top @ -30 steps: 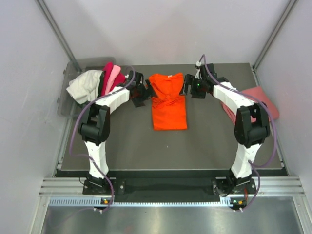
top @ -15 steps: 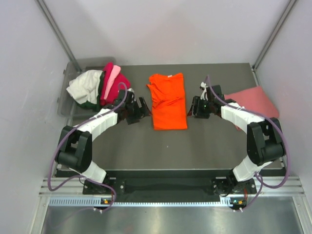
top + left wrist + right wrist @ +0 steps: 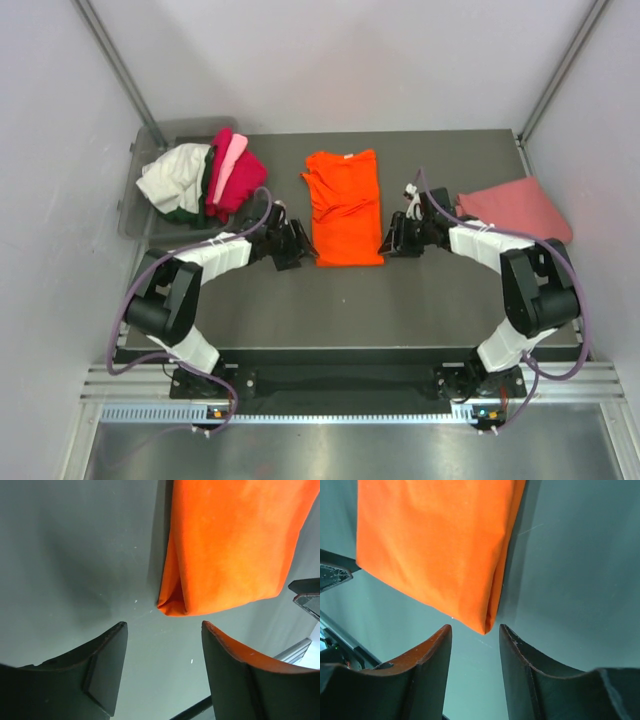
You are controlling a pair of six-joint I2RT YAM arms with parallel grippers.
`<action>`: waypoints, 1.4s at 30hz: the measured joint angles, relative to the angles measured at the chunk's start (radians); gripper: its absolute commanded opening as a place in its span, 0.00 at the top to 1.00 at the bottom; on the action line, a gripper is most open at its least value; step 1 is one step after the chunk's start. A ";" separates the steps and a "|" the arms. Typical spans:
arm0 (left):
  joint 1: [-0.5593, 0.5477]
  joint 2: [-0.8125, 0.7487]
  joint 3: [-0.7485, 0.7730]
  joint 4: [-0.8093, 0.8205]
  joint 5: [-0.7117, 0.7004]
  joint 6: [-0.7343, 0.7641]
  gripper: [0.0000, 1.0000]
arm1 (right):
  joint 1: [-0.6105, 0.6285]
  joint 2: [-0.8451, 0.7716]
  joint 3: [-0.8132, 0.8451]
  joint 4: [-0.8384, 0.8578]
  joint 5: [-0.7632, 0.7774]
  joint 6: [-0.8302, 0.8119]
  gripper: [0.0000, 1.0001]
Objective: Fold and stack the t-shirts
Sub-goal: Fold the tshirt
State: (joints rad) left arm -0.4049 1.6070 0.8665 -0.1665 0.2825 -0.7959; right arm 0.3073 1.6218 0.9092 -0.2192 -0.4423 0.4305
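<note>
Both arms had swung down from the shirt's collar end to its near hem. From the top external view, the left gripper and right gripper sat low on the dark desk, flanking the folded orange t-shirt. A salmon-pink shirt lay far right, and a heap of other shirts was in the grey bin.

The left wrist view alone showed the jaws of the left gripper standing fairly wide and empty, the orange t-shirt's soft, doubled corner just ahead of them.

In the right wrist view, the right gripper was narrower but still parted, the pointed corner of the matte cloth at its curved black fingertips.
</note>
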 measured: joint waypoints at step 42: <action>-0.080 0.097 0.003 0.092 -0.022 -0.072 0.50 | 0.034 0.107 -0.031 0.063 -0.006 0.041 1.00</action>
State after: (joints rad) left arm -0.4854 1.7039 0.8700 -0.0746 0.2607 -0.8680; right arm 0.3408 1.7290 0.8780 -0.1558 -0.4484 0.4717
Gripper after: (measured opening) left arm 0.481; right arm 0.009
